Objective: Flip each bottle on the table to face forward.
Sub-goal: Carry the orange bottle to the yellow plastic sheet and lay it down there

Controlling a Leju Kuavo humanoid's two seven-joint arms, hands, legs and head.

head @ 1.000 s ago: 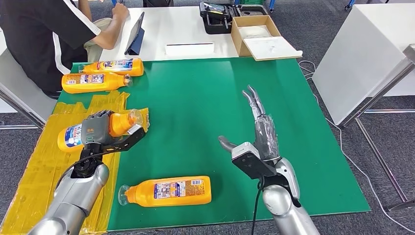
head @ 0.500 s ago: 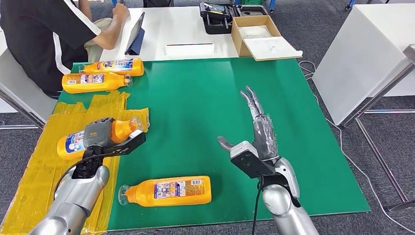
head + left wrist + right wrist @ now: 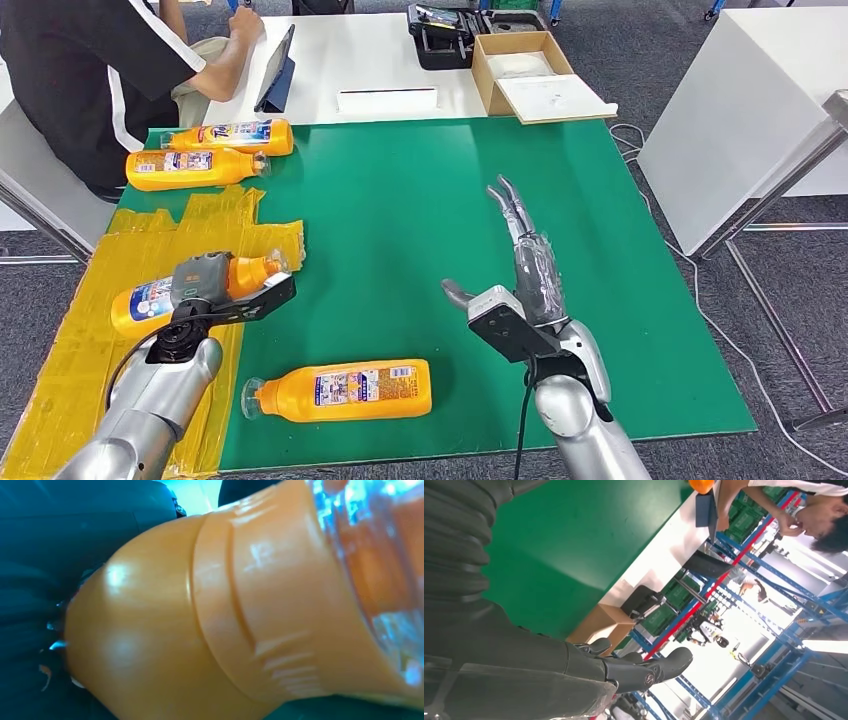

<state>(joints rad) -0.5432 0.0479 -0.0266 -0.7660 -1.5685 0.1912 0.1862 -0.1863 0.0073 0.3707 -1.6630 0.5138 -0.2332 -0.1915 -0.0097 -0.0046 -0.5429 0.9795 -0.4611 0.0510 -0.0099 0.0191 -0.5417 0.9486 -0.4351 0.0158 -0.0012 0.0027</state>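
Nearest to the robot, one orange bottle [image 3: 340, 390] lies on its side on the green mat [image 3: 420, 220], cap to the left. A bit farther, the left hand [image 3: 200, 280] grips a second bottle [image 3: 150, 298] above the yellow taped area [image 3: 70, 350]; its cap points right. The right hand [image 3: 525, 275] holds nothing, its fingers straight and spread above the mat. At the far left edge two more bottles [image 3: 195, 167] [image 3: 232, 135] lie side by side, near a seated person [image 3: 90, 70].
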